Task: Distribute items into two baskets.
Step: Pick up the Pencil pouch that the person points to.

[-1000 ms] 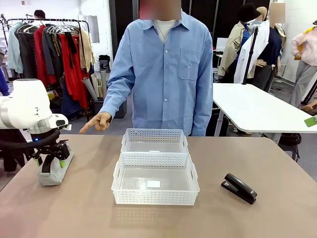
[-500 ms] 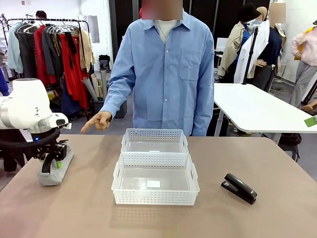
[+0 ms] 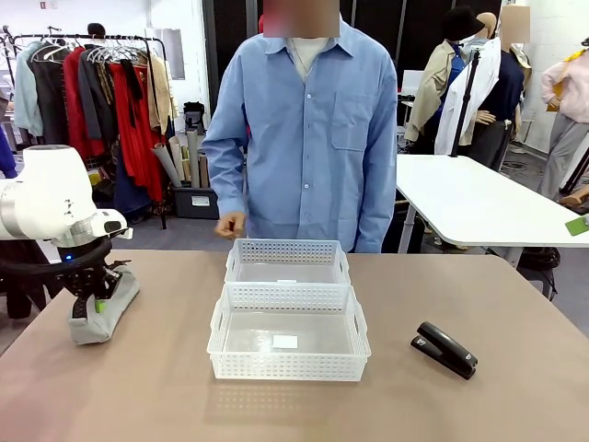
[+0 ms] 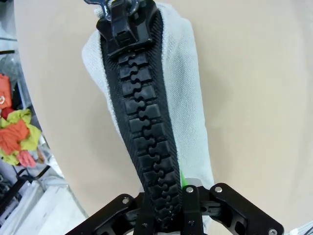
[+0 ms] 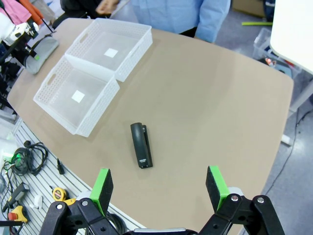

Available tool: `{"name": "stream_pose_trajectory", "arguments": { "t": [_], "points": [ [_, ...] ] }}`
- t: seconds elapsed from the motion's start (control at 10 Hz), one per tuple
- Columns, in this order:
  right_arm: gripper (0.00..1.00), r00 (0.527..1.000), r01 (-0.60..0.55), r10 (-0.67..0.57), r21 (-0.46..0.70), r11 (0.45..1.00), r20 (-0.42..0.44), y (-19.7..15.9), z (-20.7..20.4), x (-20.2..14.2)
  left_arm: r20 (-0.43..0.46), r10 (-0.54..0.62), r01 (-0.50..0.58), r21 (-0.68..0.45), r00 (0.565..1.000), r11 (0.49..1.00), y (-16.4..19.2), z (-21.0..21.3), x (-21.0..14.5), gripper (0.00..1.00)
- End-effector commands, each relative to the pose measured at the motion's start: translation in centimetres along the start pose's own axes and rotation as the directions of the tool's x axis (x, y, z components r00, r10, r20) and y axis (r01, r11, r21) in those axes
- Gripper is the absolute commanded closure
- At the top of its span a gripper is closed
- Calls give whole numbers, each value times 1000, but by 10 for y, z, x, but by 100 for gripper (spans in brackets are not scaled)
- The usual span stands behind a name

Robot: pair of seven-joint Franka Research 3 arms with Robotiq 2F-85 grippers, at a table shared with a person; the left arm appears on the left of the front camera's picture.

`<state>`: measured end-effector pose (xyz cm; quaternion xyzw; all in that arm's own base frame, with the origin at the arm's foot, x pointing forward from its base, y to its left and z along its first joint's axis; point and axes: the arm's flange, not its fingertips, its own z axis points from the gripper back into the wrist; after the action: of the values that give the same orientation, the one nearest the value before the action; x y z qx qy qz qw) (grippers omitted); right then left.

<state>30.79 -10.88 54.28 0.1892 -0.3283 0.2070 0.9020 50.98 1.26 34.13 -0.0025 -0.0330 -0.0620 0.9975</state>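
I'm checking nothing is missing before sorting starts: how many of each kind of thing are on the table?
white baskets: 2, far and near
grey pouch: 1
black stapler: 1
Total: 4

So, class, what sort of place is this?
Probably a robotics lab sharing space with a clothing workshop: a white robot arm, a loaded clothes rack behind it, and loose cables beside the table.
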Motion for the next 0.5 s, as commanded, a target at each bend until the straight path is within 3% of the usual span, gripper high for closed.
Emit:
{"name": "stream_pose_trajectory", "arguments": {
  "t": [0.0, 0.4],
  "points": [
    [0, 1000, 2, -2, 4, 1000, 5, 1, 1, 0, 3, 1, -1, 6, 1000, 1000, 3, -4, -1, 100],
    [0, 1000, 2, -2, 4, 1000, 5, 1, 1, 0, 1, -7, 7, -5, 1000, 1000, 5, -2, 1, 100]
  ]
}}
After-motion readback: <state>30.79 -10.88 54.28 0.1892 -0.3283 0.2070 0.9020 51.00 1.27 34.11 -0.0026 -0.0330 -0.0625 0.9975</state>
